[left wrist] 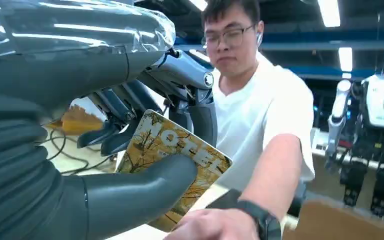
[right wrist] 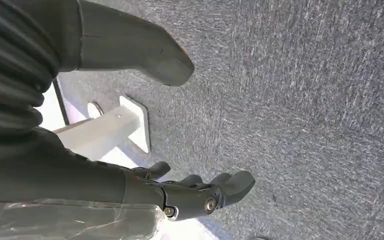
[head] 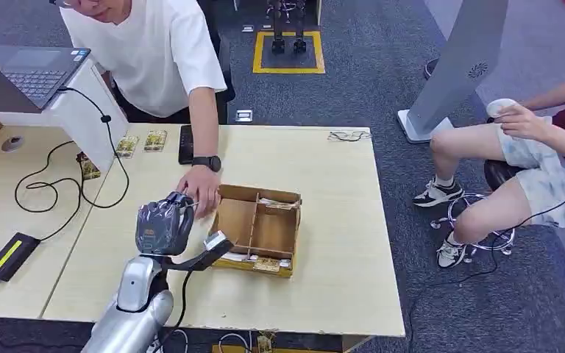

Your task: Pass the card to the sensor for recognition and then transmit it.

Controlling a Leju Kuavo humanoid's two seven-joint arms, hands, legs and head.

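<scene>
My left hand [head: 163, 224] is raised over the table's middle and pinches a yellow card [left wrist: 177, 160] printed "MOTEL" between thumb and fingers. In the left wrist view the thumb [left wrist: 145, 187] presses on the card's face. A person in a white T-shirt [head: 151, 51] leans over the far side of the table, and their hand [head: 200, 189], with a black watch, reaches right up to my left hand at the card. The black sensor [head: 185, 144] lies flat near the table's far edge. My right hand [right wrist: 190, 192] hangs beside the table over grey carpet, fingers apart, holding nothing.
A wooden compartment box [head: 257, 228] with cards sits right of my left hand. More cards [head: 141, 142] lie near the far edge. A white stand with a laptop [head: 33, 70], cables and a black power adapter [head: 11, 255] are at left. A seated person [head: 530, 169] is at right.
</scene>
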